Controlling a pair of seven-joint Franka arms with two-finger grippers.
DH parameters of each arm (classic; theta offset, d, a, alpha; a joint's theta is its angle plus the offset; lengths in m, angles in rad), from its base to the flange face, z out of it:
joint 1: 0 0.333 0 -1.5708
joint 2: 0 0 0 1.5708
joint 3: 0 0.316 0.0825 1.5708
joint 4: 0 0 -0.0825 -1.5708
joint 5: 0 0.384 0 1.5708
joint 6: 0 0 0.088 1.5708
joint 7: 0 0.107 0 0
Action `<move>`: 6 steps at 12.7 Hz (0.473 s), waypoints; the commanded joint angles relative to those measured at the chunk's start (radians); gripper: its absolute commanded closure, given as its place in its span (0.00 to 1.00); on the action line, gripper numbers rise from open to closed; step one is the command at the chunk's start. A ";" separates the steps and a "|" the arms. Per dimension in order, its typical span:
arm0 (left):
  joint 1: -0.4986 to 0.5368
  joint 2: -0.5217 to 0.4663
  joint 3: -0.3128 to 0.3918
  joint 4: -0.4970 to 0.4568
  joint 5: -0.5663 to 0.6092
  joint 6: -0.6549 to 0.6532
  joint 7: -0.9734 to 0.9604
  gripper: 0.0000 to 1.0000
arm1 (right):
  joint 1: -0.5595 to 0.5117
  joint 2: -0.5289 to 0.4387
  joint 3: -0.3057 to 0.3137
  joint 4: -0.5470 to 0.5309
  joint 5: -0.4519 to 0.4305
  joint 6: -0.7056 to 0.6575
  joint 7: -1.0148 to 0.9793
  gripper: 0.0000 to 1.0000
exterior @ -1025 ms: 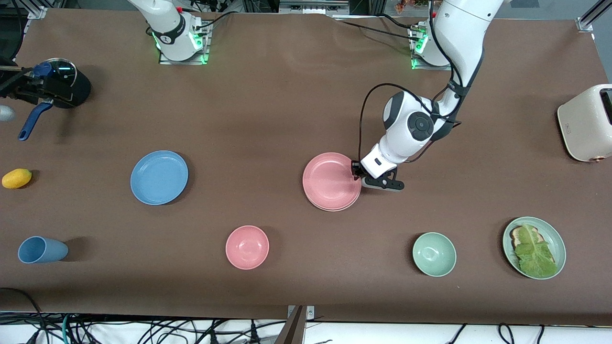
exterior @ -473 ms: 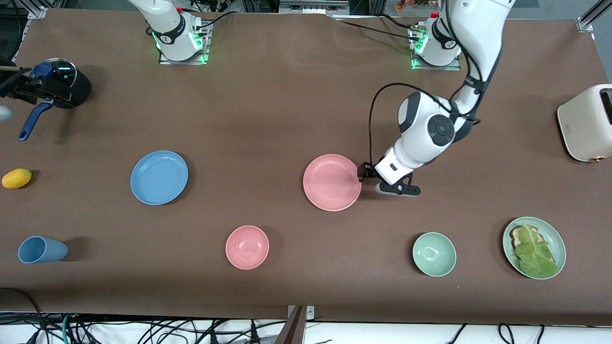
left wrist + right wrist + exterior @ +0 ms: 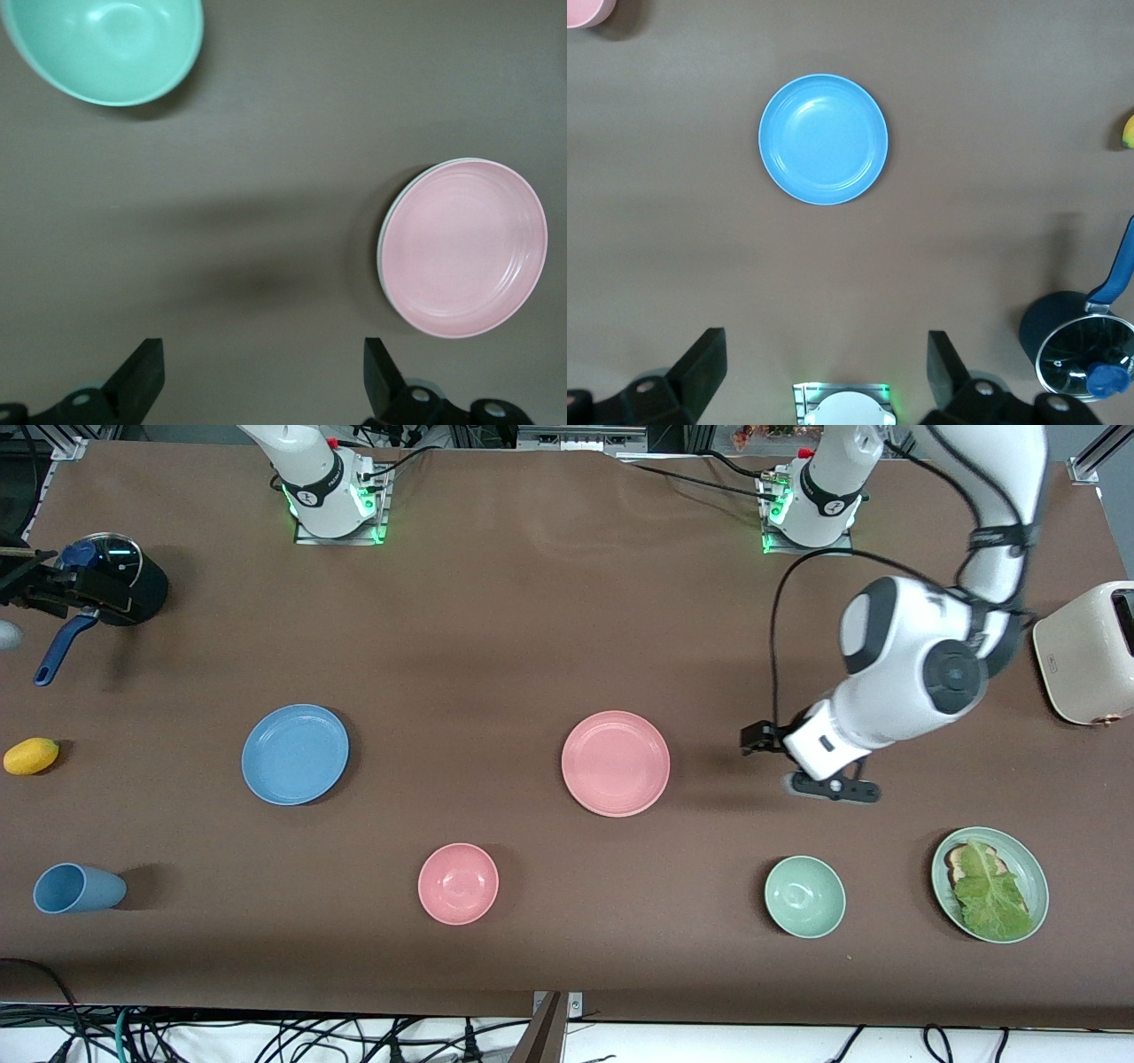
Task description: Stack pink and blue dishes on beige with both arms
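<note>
The pink plate (image 3: pixel 616 763) (image 3: pixel 465 248) lies flat on the beige plate (image 3: pixel 382 257). Only a thin pale rim of the beige plate shows under it. The blue plate (image 3: pixel 295 754) (image 3: pixel 823 139) lies alone on the table, toward the right arm's end. My left gripper (image 3: pixel 753 737) (image 3: pixel 264 381) hangs open and empty over bare table, beside the stack toward the left arm's end. My right gripper (image 3: pixel 826 372) is at the left edge of the front view. It waits open and empty high over its own base (image 3: pixel 842 405).
A pink bowl (image 3: pixel 458 883), a green bowl (image 3: pixel 804 896) (image 3: pixel 106 44), a blue cup (image 3: pixel 75 887) and a green plate with toast and lettuce (image 3: pixel 990 884) line the near side. A toaster (image 3: pixel 1085 651) stands at the left arm's end. A black pot (image 3: pixel 111 589) and a yellow fruit (image 3: pixel 31 755) are at the right arm's end.
My left gripper has come off the pink plate's rim, risen and swung away toward the left arm's end. The pink plate stays on the beige one. The right arm has not moved.
</note>
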 commanded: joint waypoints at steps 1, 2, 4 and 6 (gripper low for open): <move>0.040 -0.012 0.010 0.103 0.080 -0.146 0.030 0.01 | -0.005 0.005 0.003 0.018 -0.002 -0.019 -0.009 0.00; 0.058 -0.022 0.011 0.116 0.091 -0.173 0.069 0.01 | -0.005 0.005 0.003 0.020 -0.002 -0.021 -0.009 0.00; 0.110 -0.043 0.033 0.137 0.092 -0.216 0.155 0.00 | -0.005 0.005 0.003 0.018 -0.008 -0.024 -0.009 0.00; 0.132 -0.072 0.071 0.144 0.094 -0.242 0.179 0.00 | -0.001 0.014 0.004 0.018 -0.019 -0.015 -0.001 0.00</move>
